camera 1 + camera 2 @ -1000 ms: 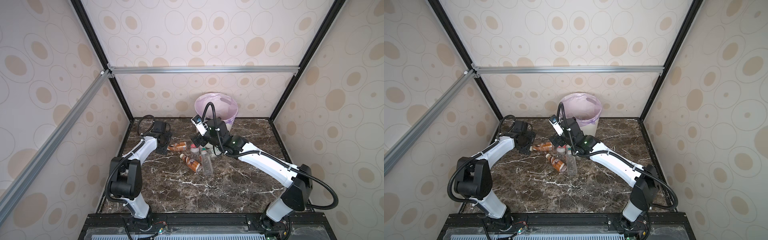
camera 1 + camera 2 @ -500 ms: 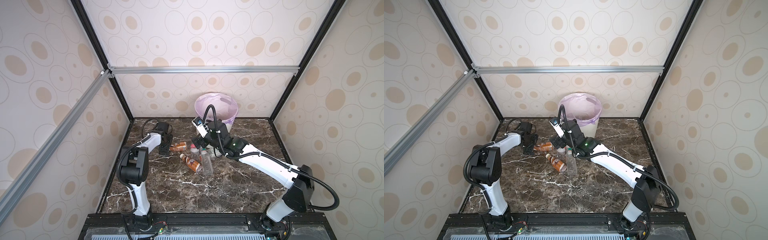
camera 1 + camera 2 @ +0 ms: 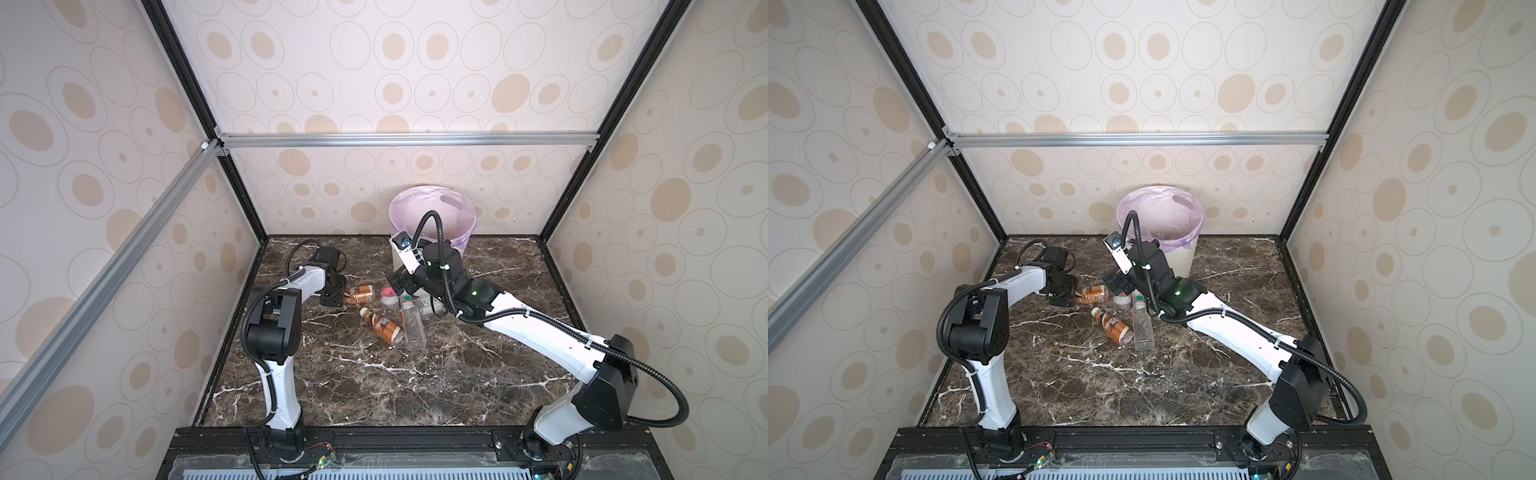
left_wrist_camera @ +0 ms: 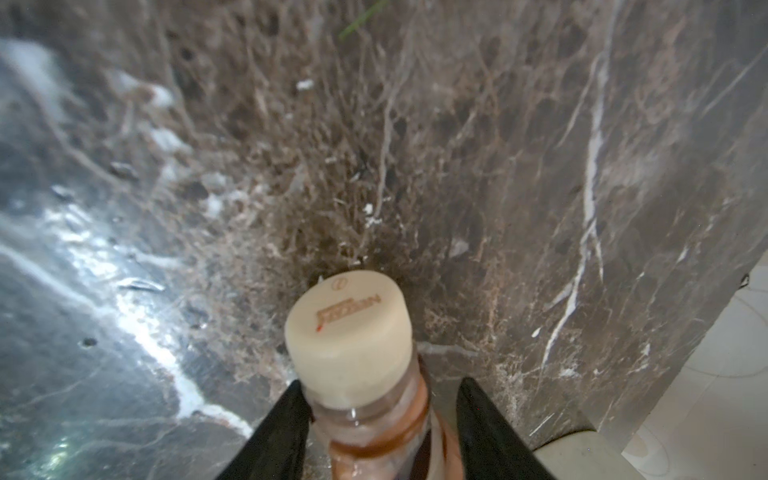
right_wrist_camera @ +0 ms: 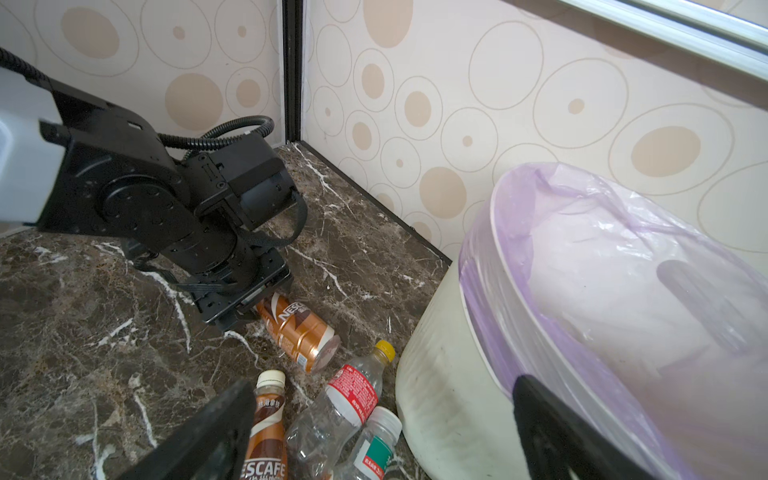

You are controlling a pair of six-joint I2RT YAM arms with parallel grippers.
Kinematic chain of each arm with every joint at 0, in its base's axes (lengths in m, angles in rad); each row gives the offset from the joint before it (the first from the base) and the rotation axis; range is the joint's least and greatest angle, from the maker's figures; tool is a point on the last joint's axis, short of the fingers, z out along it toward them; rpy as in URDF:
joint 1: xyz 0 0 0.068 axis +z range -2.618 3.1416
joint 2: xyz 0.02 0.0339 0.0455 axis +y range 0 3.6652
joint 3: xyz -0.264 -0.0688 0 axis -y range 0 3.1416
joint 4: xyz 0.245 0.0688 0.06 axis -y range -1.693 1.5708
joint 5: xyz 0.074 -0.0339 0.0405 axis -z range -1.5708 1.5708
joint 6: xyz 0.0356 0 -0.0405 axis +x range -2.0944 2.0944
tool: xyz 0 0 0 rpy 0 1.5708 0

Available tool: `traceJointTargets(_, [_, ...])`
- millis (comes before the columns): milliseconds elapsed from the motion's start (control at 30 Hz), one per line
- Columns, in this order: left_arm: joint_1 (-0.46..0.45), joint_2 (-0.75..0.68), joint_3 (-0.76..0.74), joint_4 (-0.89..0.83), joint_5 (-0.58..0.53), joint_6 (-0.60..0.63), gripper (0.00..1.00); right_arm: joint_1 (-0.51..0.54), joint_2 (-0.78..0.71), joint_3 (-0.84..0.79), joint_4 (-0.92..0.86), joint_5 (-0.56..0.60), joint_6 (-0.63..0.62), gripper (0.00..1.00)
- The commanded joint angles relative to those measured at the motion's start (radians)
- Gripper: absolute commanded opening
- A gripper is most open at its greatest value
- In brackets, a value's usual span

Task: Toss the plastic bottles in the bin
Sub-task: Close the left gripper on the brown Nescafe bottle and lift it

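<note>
Where the left gripper [image 3: 335,296] reaches down at the back left of the bench [image 3: 374,386], its fingers [image 4: 286,424] are closing on both sides of the neck of a brown bottle [image 5: 300,330]. That bottle lies on its side on the bench, cream cap [image 4: 348,332] turned away from the bin [image 5: 436,374]. Right gripper [image 5: 384,386]: spread wide, holding nothing, above several more bottles [image 3: 405,322] lying clustered just in front of the bin. Bin stands by the back wall, lilac liner [image 3: 432,216] over its rim.

Noting: I read NESCA on the far brown bottle [image 5: 297,328], ESCAFE on the near brown bottle [image 5: 266,432]. Print on the red-label bottle [image 5: 353,395] too small for me.
</note>
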Motion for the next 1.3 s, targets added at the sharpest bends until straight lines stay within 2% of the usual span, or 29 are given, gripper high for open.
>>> traceJointTargets(0, [0.009, 0.012, -0.018, 0.015, 0.007, -0.013, 0.47, 0.006, -0.025, -0.023, 0.041, 0.015, -0.017, 0.99])
traceJointTargets(133, [0.009, 0.016, -0.026, 0.034, 0.02, -0.007, 0.38, 0.005, -0.03, -0.036, 0.06, 0.025, -0.022, 0.99])
traceJointTargets(300, [0.01, 0.013, -0.035, 0.06, 0.019, 0.012, 0.38, 0.006, -0.033, -0.041, 0.054, 0.029, -0.022, 0.99])
traceJointTargets(733, [0.01, -0.107, -0.071, 0.182, -0.091, 0.097, 0.38, 0.005, -0.071, -0.083, 0.063, 0.038, -0.002, 0.99])
traceJointTargets(900, [0.009, -0.179, -0.103, 0.291, -0.12, 0.163, 0.39, 0.005, -0.085, -0.104, 0.07, 0.038, 0.012, 0.99])
traceJointTargets(1100, [0.009, -0.248, -0.164, 0.523, -0.082, 0.284, 0.38, 0.006, -0.093, -0.127, 0.076, 0.042, 0.028, 0.99])
traceJointTargets(1267, [0.004, -0.282, -0.132, 0.573, -0.096, 0.389, 0.39, 0.006, -0.109, -0.14, 0.076, 0.048, 0.037, 0.99])
